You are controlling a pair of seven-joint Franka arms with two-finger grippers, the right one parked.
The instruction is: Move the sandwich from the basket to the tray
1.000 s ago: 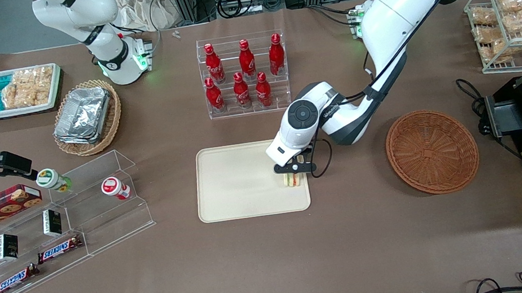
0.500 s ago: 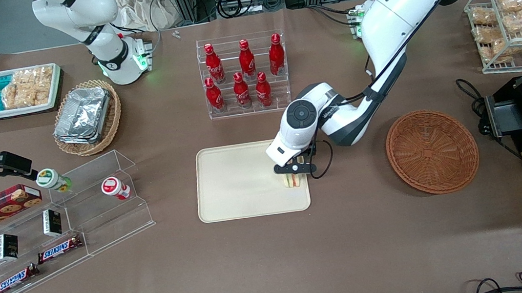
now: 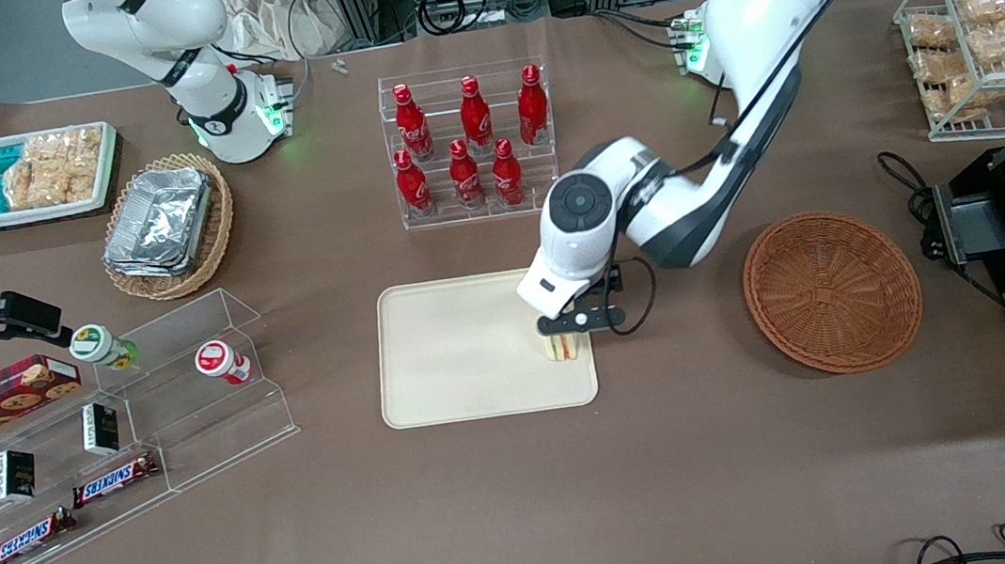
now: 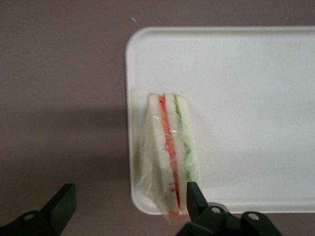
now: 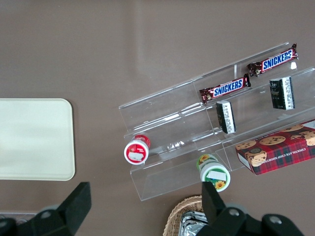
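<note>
Left wrist view shows the gripper [image 4: 125, 196] open directly above the sandwich [image 4: 170, 152], which lies on the tray [image 4: 256, 98] near its corner, long axis running between the spread fingers.

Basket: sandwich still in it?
No. The basket holds nothing; the sandwich lies on the tray, under the open pincer.

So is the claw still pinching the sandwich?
Apart. In the left wrist view the gripper is open above the sandwich, its fingers spread clear; the sandwich lies on the tray.
</note>
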